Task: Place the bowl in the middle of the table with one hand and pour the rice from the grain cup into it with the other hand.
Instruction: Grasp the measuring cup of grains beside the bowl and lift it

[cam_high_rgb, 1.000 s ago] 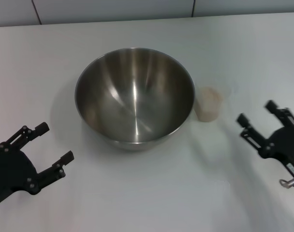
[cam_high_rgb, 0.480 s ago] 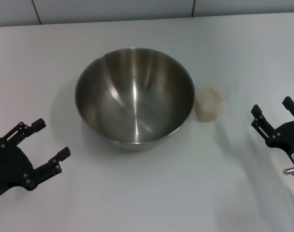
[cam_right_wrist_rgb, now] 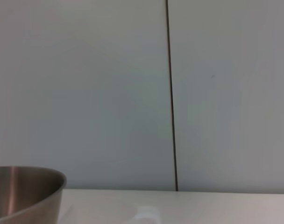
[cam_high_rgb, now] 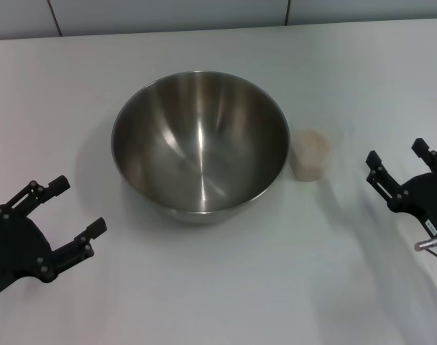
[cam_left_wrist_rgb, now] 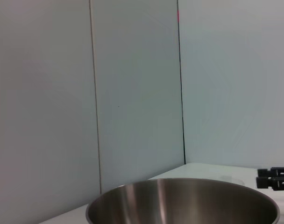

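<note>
The steel bowl stands on the white table near its middle, and its inside looks empty. The clear grain cup stands upright just right of the bowl, holding pale rice. My left gripper is open and empty, at the front left of the bowl and apart from it. My right gripper is open and empty, to the right of the cup with a gap between them. The bowl also shows in the left wrist view and in the right wrist view, where the cup's rim shows too.
Grey panels run along the table's far edge. The right gripper shows far off in the left wrist view.
My right gripper has drawn back to the right, away from the cup, then eased slightly back left. My left gripper has shifted slightly left. Bowl and cup have not moved.
</note>
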